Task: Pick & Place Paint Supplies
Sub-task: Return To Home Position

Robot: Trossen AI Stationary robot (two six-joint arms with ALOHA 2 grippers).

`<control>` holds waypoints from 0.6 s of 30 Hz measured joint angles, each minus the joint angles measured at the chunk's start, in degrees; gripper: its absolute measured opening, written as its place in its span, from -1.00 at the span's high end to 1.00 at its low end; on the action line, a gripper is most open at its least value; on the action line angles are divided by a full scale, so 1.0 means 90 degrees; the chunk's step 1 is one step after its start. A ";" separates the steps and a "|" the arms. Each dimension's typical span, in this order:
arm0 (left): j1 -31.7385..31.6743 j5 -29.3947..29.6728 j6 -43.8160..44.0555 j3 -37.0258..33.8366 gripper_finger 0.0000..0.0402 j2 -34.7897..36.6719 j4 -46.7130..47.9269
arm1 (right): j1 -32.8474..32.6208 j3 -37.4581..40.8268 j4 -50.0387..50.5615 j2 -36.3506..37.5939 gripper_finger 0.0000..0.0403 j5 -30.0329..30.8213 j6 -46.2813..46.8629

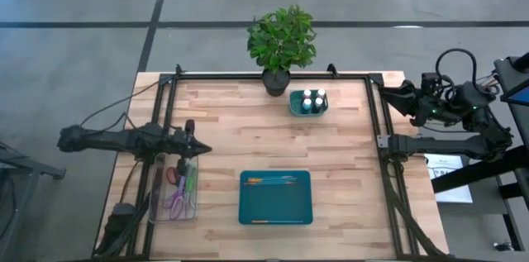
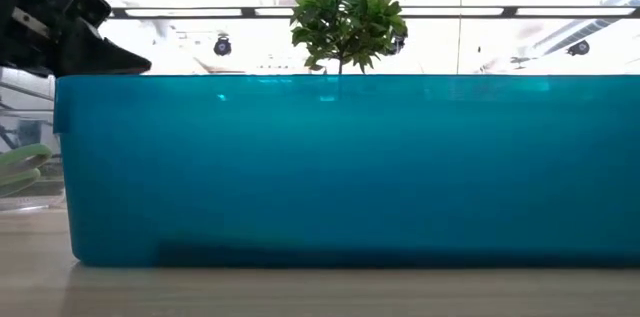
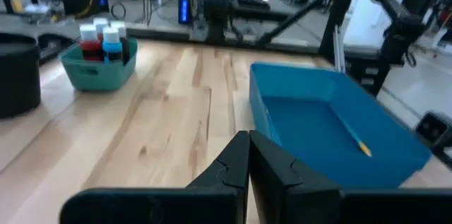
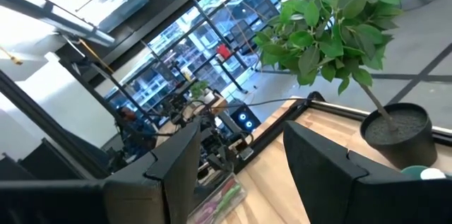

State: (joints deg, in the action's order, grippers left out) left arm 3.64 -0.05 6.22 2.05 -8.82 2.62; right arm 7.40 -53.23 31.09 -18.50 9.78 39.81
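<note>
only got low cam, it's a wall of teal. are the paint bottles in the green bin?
Observer: Yes. The paint bottles stand upright in the green bin, beside the plant pot at the table's far edge.
Operator: what's inside the teal thing?
Observer: The teal tray holds brushes: at least two along its far wall, another along its near wall.
Operator: grippers?
Observer: Left gripper is shut and empty, above the clear box at the table's left side. Right gripper is open and empty, near the table's far right corner.
</note>
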 joint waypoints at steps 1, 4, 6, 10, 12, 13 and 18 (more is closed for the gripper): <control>0.0000 -0.0014 0.0000 0.0025 0.90 0.0119 0.0239 | 0.0000 0.0000 0.0000 0.0000 0.01 0.0002 0.0000; 0.0000 -0.0016 -0.0031 0.0208 0.90 0.0450 0.0806 | 0.0002 0.0000 0.0000 0.0000 0.01 0.0002 -0.0002; -0.0005 -0.0005 -0.0039 0.0345 0.90 0.0701 0.1337 | 0.0002 0.0002 0.0000 0.0000 0.01 0.0001 -0.0021; -0.0005 0.0197 0.0132 0.0378 0.90 0.0989 0.1473 | 0.0005 0.0002 -0.0001 0.0000 0.01 0.0001 -0.0119; -0.0005 0.0274 0.0039 0.0390 0.90 0.0953 0.1551 | 0.0002 0.0005 -0.0002 0.0000 0.01 0.0000 -0.0144; -0.0004 0.0309 -0.0058 0.0390 0.90 0.0923 0.1548 | 0.0000 0.0005 -0.0005 0.0000 0.01 -0.0002 -0.0156; -0.0002 0.0316 -0.0180 0.0390 0.90 0.0829 0.1551 | 0.0000 0.0006 -0.0021 0.0002 0.01 -0.0090 -0.0211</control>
State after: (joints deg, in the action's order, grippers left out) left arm 3.62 2.79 4.60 5.56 -1.35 16.58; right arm 7.40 -53.18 30.91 -18.48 8.97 37.92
